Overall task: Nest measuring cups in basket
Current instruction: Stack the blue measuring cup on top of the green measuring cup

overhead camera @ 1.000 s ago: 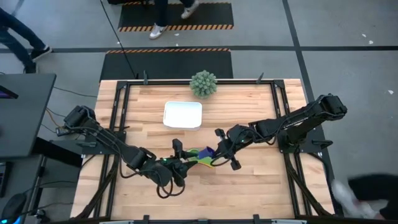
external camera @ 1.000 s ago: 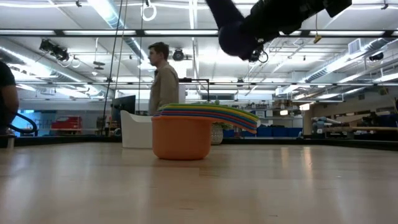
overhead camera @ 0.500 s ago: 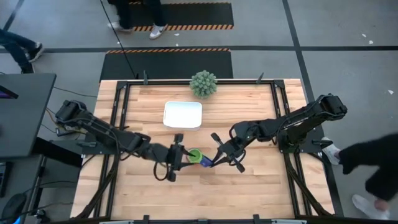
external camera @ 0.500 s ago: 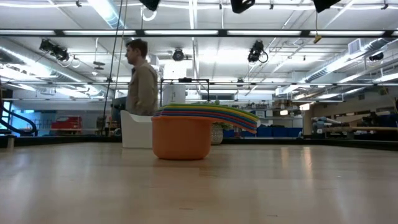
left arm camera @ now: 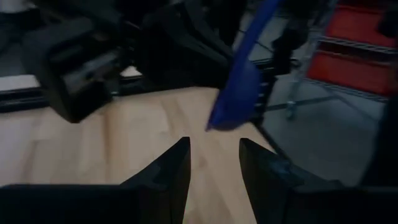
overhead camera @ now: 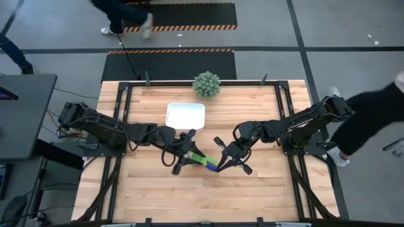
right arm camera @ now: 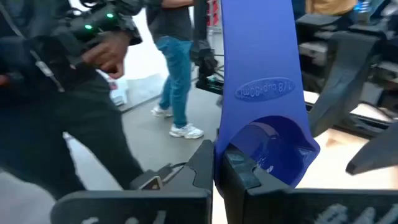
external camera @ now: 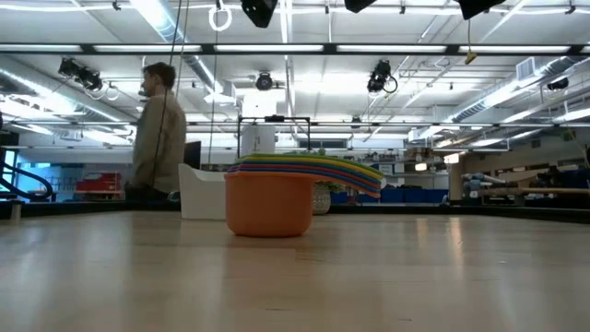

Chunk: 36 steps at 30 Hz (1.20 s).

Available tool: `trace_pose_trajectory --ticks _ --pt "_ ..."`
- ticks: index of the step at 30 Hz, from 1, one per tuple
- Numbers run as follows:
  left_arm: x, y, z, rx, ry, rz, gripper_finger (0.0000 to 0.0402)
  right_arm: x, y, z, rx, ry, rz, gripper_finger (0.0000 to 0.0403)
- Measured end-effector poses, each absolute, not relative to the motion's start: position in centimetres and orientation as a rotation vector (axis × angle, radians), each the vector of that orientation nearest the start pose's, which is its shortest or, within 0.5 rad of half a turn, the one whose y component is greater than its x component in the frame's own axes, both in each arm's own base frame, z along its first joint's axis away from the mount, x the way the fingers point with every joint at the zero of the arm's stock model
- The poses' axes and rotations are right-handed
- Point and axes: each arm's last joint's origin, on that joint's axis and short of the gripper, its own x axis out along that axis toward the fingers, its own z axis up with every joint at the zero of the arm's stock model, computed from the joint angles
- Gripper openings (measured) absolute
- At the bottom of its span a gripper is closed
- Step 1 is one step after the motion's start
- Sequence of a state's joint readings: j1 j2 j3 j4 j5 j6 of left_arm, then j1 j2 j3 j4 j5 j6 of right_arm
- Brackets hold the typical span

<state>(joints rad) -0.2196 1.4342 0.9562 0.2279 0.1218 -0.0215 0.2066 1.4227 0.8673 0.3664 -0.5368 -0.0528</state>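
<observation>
The nested stack of measuring cups rests on the table by its orange bottom cup, with the coloured handles fanned to one side. In the high view a green handle shows between the two grippers. My left gripper hovers open over the stack. In its wrist view the left gripper touches nothing and points at a small blue cup. My right gripper is shut on that blue cup. The white basket sits toward the far edge. My right gripper holds the blue cup by its bowl, pinched between the two fingers at the bowl's wall. The flat handle sticks straight away from the fingers. The left wrist view shows the cup off the table top.
A spiky green ball plant stands at the far edge behind the basket. Black frame rails run along the table's sides. Bare wood lies on the near half. People walk on the floor beyond the table.
My left gripper has turned and still sits over the stack. A dark arm that showed at the top of the low view has risen out of it. The stack has stayed in place.
</observation>
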Motion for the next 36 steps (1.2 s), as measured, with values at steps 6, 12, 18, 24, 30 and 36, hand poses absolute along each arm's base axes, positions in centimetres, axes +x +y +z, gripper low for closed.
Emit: trace_pose_trajectory --ticks 6,12,18,24,30,36 --pt "32.2 -7.2 27.4 -0.044 0.252 -0.393 0.0142 31.4 8.1 26.0 0.033 0.147 0.793 0.0013" --pt "32.4 -7.4 27.1 -0.099 0.262 -0.457 0.0142 32.4 8.4 25.2 0.063 0.103 0.793 0.0013" --pt "32.5 -7.5 27.4 -0.132 0.244 -0.499 0.0142 32.4 8.1 25.4 0.067 0.086 0.802 0.0013" --pt "32.4 -7.6 27.4 -0.162 0.245 -0.546 0.0142 32.5 7.8 25.5 0.09 0.086 0.805 0.0013" --pt "32.5 -7.7 28.1 -0.173 0.188 -0.558 0.0142 32.6 7.7 25.5 0.093 0.087 0.795 0.0013" --pt "32.5 -7.7 28.1 -0.172 0.191 -0.565 0.0141 32.6 7.6 25.6 0.113 0.083 0.8 0.0013"
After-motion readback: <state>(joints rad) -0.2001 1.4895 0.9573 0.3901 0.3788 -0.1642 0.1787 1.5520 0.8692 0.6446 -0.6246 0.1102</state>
